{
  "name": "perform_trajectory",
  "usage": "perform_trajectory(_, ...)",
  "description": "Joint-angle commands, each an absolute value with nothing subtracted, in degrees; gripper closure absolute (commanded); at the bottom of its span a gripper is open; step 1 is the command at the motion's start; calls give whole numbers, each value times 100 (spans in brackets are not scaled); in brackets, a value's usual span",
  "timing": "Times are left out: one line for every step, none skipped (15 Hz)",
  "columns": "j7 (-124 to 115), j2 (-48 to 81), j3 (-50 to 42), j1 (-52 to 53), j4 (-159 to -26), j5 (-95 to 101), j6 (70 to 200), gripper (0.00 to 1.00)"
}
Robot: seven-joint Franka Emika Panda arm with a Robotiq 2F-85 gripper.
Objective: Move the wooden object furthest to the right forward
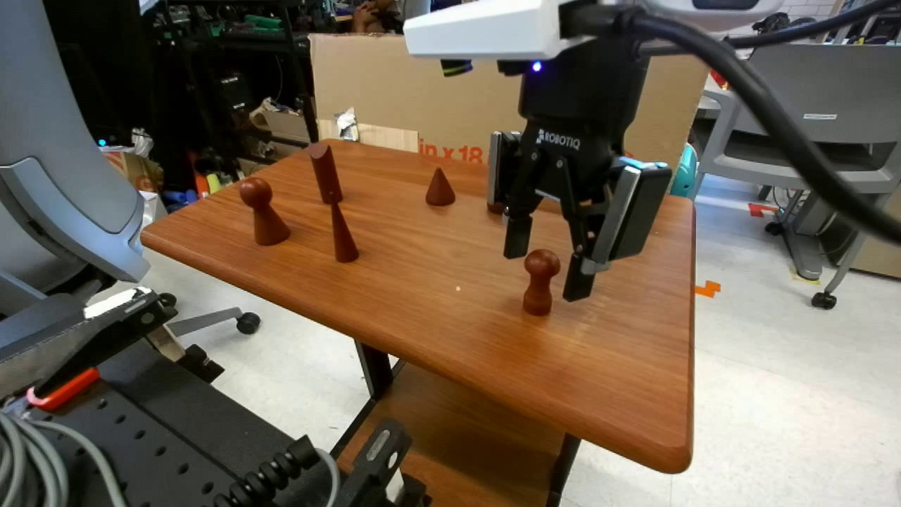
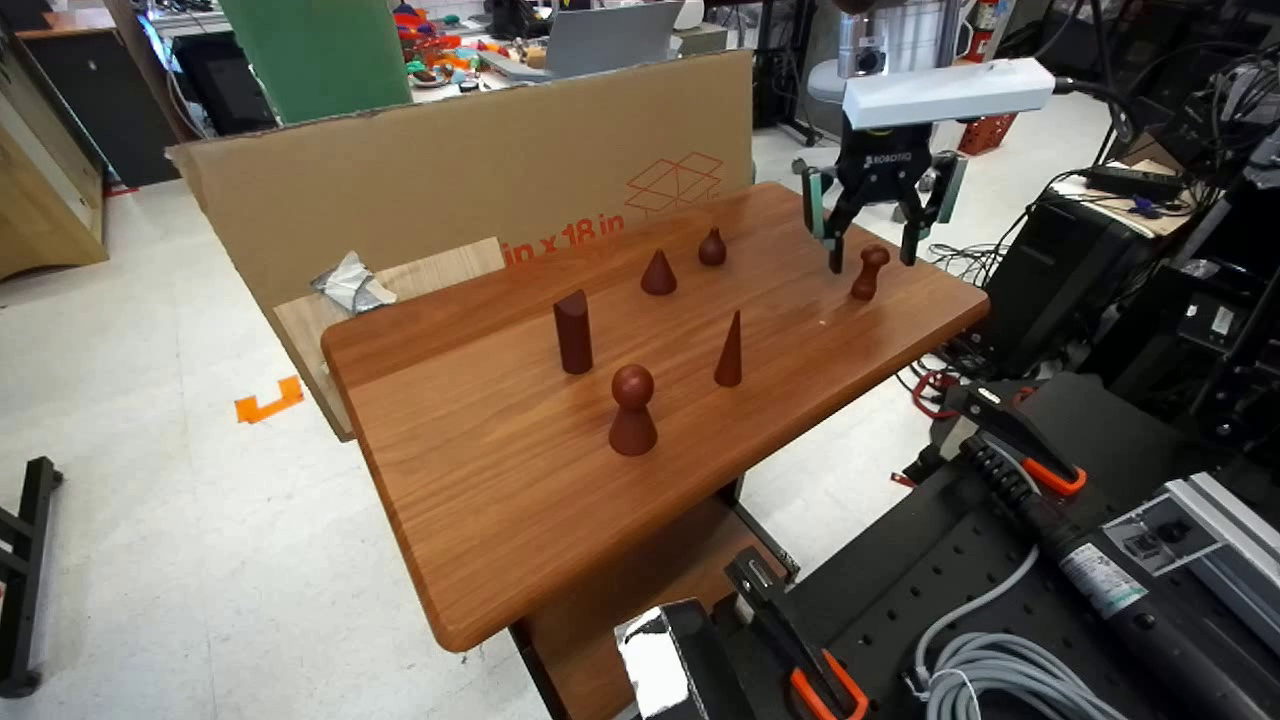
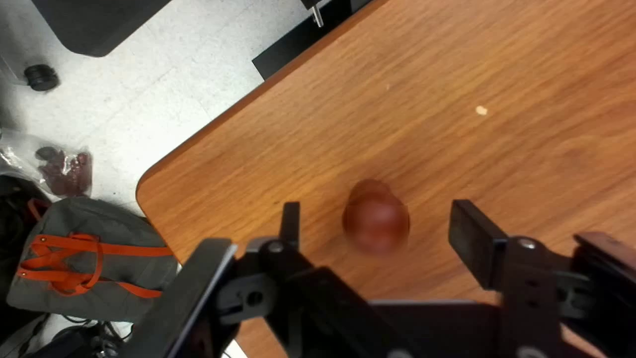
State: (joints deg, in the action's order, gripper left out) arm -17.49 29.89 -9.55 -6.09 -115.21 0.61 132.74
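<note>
The wooden object is a reddish-brown peg with a round knob head, narrow neck and flared base. It stands upright on the table, and also shows in an exterior view. In the wrist view the wooden object is seen from above, between the fingers. My gripper is open, one finger on each side of the peg with gaps to both. In both exterior views the gripper hangs pointing down at about the height of the peg's head. It holds nothing.
Several other wooden pieces stand on the table: a large ball-headed piece, a cylinder, a slim cone, a short cone and a squat knobbed piece. A cardboard sheet stands along one edge.
</note>
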Motion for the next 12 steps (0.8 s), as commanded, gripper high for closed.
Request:
perform_trajectory(-1728,2490,-999,-516,-11820,80,13520,0)
perform_trajectory(-1717,2347,-1004,-487,-11880,123,13572,0)
perform_trajectory(-1748,2171,-1021,-430,-11962,198,13682,0)
perform_trajectory(-1722,2038,-1015,-384,-12007,278,13713,0)
perform_trajectory(-1608,1916,-970,-366,-12038,329,13717,0)
perform_trajectory(-1388,1783,-892,-374,-12072,360,13658,0)
perform_trajectory(-1114,1656,-785,-413,-12103,274,13657,0)
perform_trajectory(-873,1544,-705,-431,-12134,224,13661,0)
perform_trajectory(-650,1488,-644,-443,-12066,216,13535,0)
perform_trajectory(-532,1450,-616,-432,-12011,255,13435,0)
perform_trajectory(-876,1686,-686,-413,-11883,262,13482,0)
perform_trajectory(-767,1621,-650,-412,-11885,262,13469,0)
